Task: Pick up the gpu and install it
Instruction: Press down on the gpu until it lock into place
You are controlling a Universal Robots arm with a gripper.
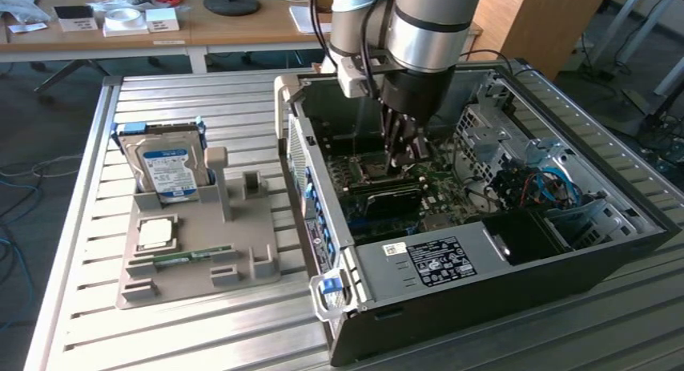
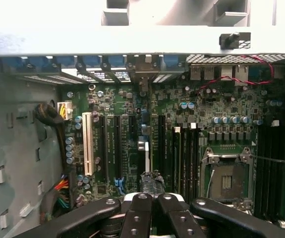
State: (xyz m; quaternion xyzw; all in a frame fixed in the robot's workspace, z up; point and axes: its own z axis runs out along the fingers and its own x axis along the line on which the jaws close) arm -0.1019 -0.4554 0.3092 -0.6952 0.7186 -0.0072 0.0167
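install step, i judge: arm is down inside the open computer case [image 1: 502,251], tool [image 1: 404,151] low over the motherboard [image 2: 192,124].

tool fingers [image 2: 147,218] are fully closed, pressed together. in the wrist view something dark and narrow [image 2: 152,181] sticks out just past the fingertips, over the expansion slots [image 2: 116,148]. likely the edge of the gpu, but i cannot tell for sure.

in the exterior view a dark card-like piece [image 1: 387,196] lies across the board directly under the tool, close to or touching the fingertips. i take this for the gpu. whether it is seated in a slot i cannot make out.

the grey parts holder [image 1: 198,243] on the surface [image 1: 214,331] carries the hard drive [image 1: 166,167] upright, a cpu [image 1: 156,232] and a green memory stick [image 1: 192,256]; no card there.

next move calls for a straight push down on the card with the closed fingers; a tilted card would bind.
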